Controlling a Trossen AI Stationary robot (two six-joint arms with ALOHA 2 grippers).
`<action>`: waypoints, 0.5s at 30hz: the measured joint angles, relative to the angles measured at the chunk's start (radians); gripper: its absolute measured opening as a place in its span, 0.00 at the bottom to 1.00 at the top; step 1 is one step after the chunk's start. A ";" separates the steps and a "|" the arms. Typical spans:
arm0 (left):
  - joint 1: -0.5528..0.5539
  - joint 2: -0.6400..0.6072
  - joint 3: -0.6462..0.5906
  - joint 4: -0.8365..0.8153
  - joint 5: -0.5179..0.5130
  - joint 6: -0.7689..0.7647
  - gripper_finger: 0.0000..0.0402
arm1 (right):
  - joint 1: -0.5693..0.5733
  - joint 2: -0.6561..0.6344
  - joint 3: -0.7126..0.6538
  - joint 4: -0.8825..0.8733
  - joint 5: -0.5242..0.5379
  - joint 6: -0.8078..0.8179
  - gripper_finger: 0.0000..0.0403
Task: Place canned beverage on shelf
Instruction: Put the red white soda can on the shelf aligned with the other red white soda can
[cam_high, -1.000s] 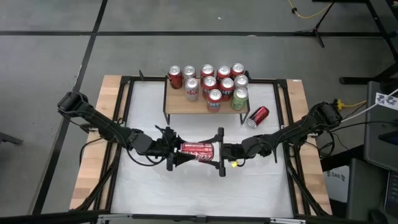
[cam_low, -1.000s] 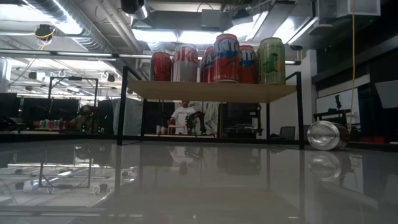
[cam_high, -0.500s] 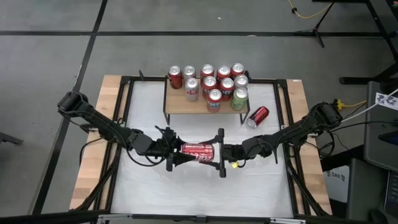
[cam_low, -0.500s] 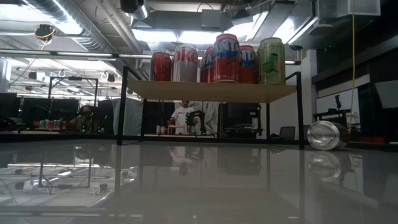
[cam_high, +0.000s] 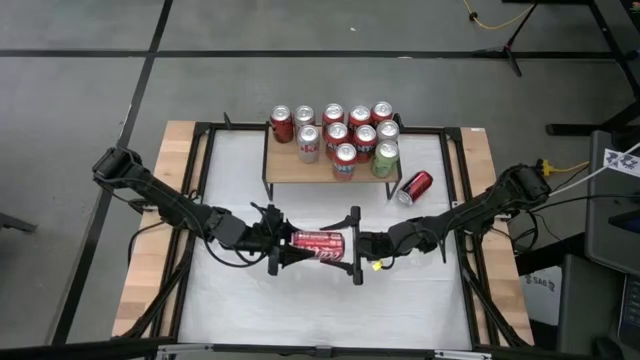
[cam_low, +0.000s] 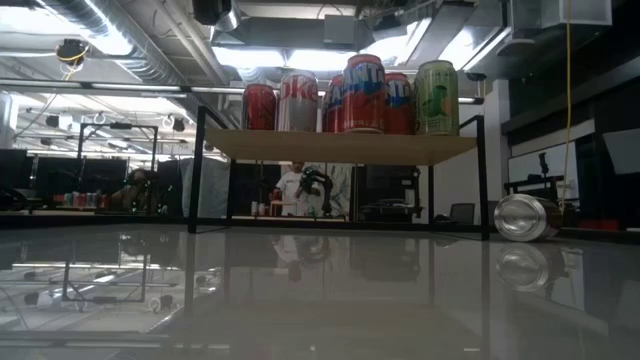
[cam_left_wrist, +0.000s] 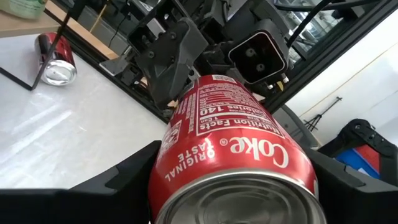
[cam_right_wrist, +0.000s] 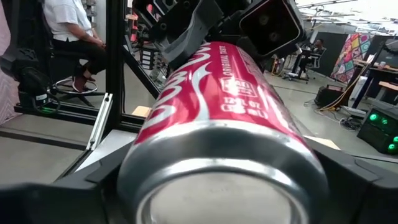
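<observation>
A red Coke can (cam_high: 318, 241) lies level between my two grippers over the middle of the white table (cam_high: 240, 310). My left gripper (cam_high: 294, 244) is shut on its left end and my right gripper (cam_high: 346, 244) is open around its right end. The shelf (cam_high: 290, 172), a light-wood plank on black legs, stands at the table's far side with several cans (cam_high: 345, 130) upright on its top. It also shows in the low view (cam_low: 340, 146). The held can and both grippers are out of the low view. My left gripper pinches the can's side wall near its left end (cam_left_wrist: 168, 168) between its two fingers (cam_left_wrist: 124, 183). It comes level from the table's left, fingers along the can. My right gripper is open around the can's right end (cam_right_wrist: 143, 155). It comes level from the table's right, fingers along the can. The can lies level in my left gripper's hold alone.
A second red can (cam_high: 415, 186) lies on its side on the table right of the shelf; it also shows in the low view (cam_low: 527, 217) and the left wrist view (cam_left_wrist: 56, 59). A seated person (cam_right_wrist: 68, 25) is beyond the table. Free table lies near the front edge.
</observation>
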 joint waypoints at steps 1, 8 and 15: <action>0.004 -0.001 0.000 0.000 0.009 0.000 0.71 | 0.000 -0.001 0.000 -0.001 0.000 0.000 0.88; 0.055 -0.006 0.039 -0.063 0.120 0.009 0.71 | 0.001 -0.102 0.000 -0.196 -0.002 0.011 0.91; 0.162 -0.008 0.297 -0.546 0.292 0.138 0.71 | 0.000 -0.262 0.000 -0.551 0.001 0.152 0.90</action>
